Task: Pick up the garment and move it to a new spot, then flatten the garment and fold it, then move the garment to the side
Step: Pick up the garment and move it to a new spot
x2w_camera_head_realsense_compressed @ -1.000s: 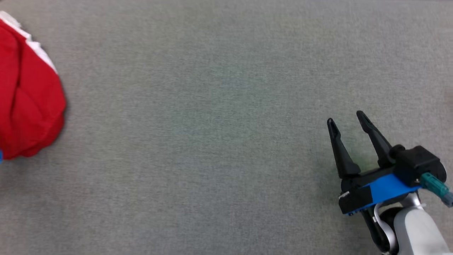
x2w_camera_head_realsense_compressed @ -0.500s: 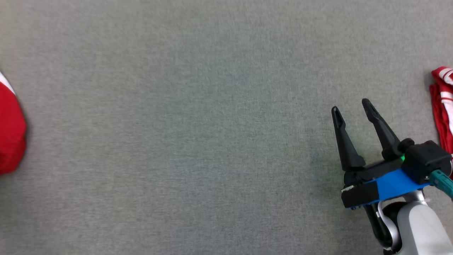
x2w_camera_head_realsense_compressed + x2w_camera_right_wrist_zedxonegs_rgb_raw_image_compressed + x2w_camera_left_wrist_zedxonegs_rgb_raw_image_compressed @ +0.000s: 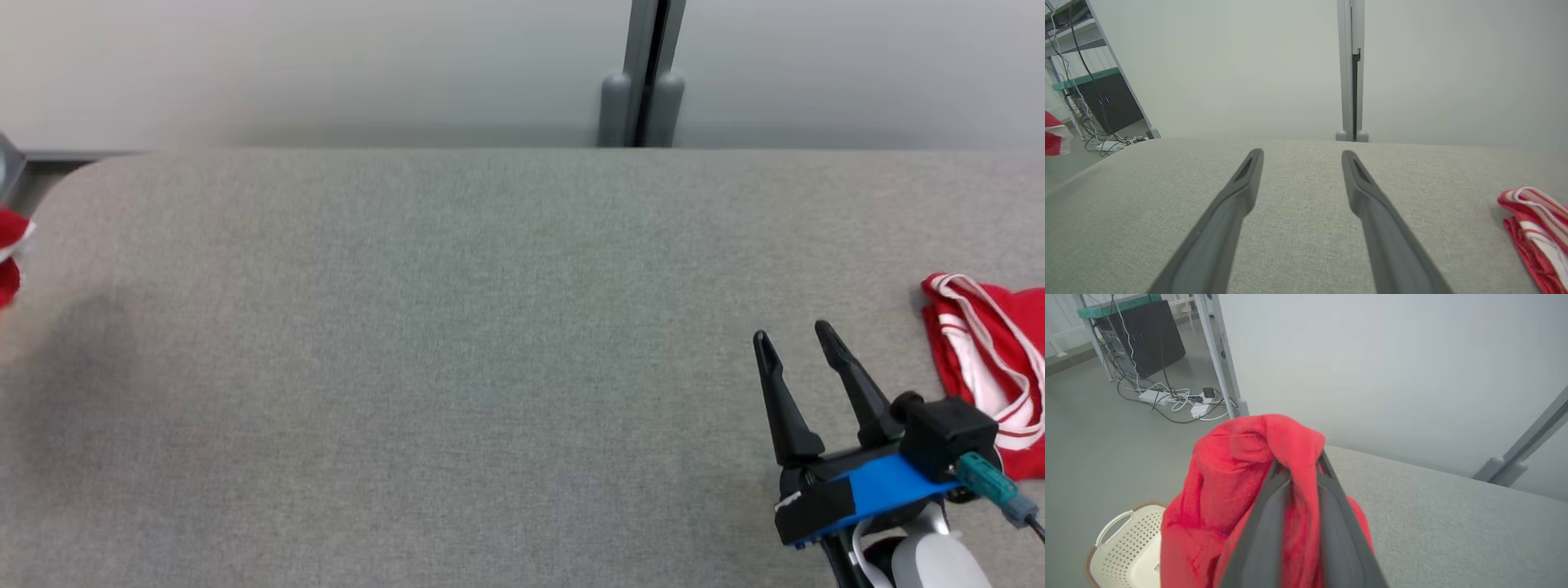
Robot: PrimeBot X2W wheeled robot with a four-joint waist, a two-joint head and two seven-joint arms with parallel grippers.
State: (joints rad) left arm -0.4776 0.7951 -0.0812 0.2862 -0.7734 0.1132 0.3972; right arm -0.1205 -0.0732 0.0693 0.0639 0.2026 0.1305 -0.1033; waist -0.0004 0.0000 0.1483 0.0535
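Grey fabric covers the table. Near its left edge, the red garment is clamped between the left gripper fingers, above a white basket. The right gripper is held empty, fingers apart, beside a folded red-and-white cloth.

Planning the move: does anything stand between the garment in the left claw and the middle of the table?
Nothing visible does: the red garment hangs by the left end of the table; the striped garment and right claw sit far right.
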